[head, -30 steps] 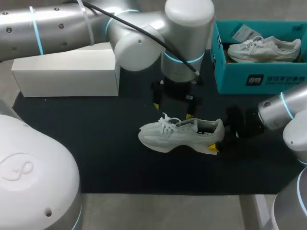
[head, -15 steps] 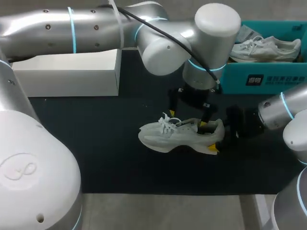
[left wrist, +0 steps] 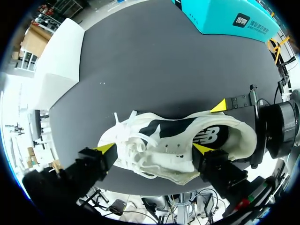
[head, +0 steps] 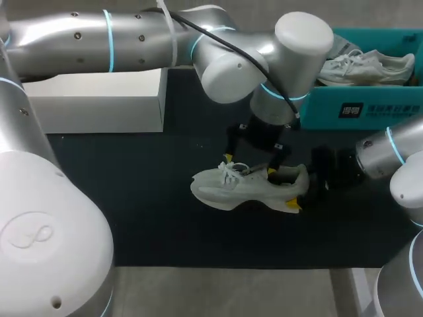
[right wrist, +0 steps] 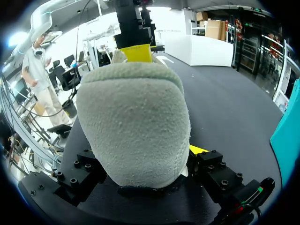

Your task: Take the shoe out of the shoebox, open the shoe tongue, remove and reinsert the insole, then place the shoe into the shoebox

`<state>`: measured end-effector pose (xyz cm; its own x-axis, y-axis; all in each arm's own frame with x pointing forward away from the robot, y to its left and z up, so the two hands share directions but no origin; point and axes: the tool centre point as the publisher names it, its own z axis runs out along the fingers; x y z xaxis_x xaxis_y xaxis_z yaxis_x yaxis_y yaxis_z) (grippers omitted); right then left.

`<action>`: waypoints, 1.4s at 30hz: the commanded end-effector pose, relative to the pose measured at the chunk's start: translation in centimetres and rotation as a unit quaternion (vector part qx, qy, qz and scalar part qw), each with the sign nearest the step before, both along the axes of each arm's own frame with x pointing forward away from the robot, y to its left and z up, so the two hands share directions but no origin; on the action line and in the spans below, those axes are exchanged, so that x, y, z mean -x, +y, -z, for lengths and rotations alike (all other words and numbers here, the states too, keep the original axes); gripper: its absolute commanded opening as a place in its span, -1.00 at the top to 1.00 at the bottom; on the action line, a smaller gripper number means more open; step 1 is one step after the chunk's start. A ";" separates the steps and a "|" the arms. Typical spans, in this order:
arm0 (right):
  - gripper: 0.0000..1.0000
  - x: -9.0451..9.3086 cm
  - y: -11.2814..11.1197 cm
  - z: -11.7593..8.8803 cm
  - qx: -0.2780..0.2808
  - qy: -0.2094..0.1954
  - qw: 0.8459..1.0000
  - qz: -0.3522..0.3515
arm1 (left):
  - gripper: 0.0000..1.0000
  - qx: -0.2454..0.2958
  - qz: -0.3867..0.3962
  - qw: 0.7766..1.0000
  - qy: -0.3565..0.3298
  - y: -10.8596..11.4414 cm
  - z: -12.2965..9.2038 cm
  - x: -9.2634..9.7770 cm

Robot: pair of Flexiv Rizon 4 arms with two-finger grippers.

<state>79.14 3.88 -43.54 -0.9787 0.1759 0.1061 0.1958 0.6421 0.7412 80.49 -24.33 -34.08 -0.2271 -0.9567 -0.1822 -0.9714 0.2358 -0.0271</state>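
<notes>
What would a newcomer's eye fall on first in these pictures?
The white shoe sits upright in the middle of the black mat, its heel clamped by the right gripper. Above it the left gripper hangs open over the laces. The teal shoebox at the far right corner holds a second shoe.

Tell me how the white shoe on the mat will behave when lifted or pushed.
The shoe looks light; its padded heel should squash a little under grip. The loose laces are floppy and may snag. With the right tool clamped on the heel, it likely won't slide or tip.
</notes>
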 end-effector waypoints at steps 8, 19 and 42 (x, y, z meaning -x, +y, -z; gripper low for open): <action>1.00 0.0 0.2 0.4 0.001 -0.001 1.000 0.001 | 1.00 0.033 -0.006 0.999 0.008 2.1 -2.7 0.8; 1.00 0.0 0.2 0.4 0.001 -0.001 1.000 0.001 | 1.00 0.091 0.034 0.993 0.070 1.6 -2.8 2.4; 1.00 0.0 0.2 0.4 0.001 -0.001 1.000 0.001 | 1.00 0.209 -0.009 0.972 0.106 7.2 -5.3 0.9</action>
